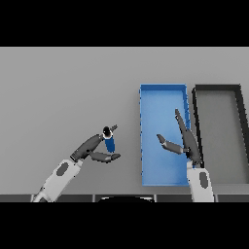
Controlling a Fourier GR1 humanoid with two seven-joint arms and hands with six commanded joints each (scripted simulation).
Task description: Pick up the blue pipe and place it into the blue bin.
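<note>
A: So the left robot hand [97, 148] has its fingers and thumb open round the blue pipe [109, 142], left of the blue bin [163, 97]. Guessing it's about to be gripped to carry over.

B: Yep, pipe's upright, long axis vertical, open end up. Right robot hand [184, 141] hangs over the bin, fingers spread, holding nothing. Dark bin [216, 88] sits far right on the counter [63, 87].
</note>
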